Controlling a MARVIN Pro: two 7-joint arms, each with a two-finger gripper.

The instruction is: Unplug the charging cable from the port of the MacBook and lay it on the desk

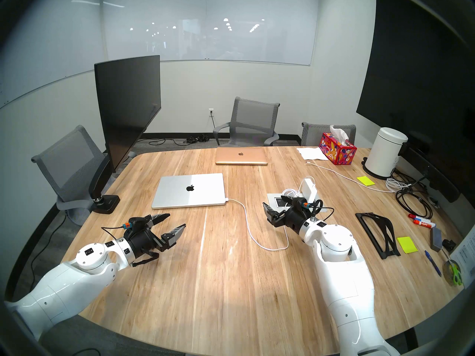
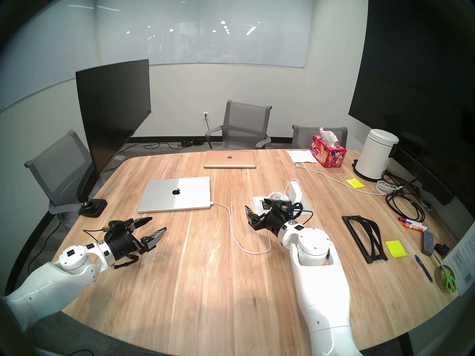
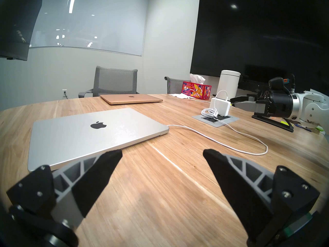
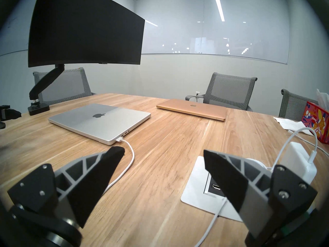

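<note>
- Nothing is done yet: the cable is plugged into the MacBook at its near right corner, mid-desk.
- Left end effector and right end effector both hover spread wide and empty.
- Gripping, pulling and laying remain.

The port of the MacBook is covered by the plug tip of the charging cable; the slot itself cannot be made out. In the right wrist view, one black finger of the right gripper hides part of the desk power panel beside the MacBook, and the cable's lower run leaves the picture's bottom edge. Overhead, the right gripper overlaps the same panel. The sheet at the desk's near right edge is cut off, its print illegible.
</note>
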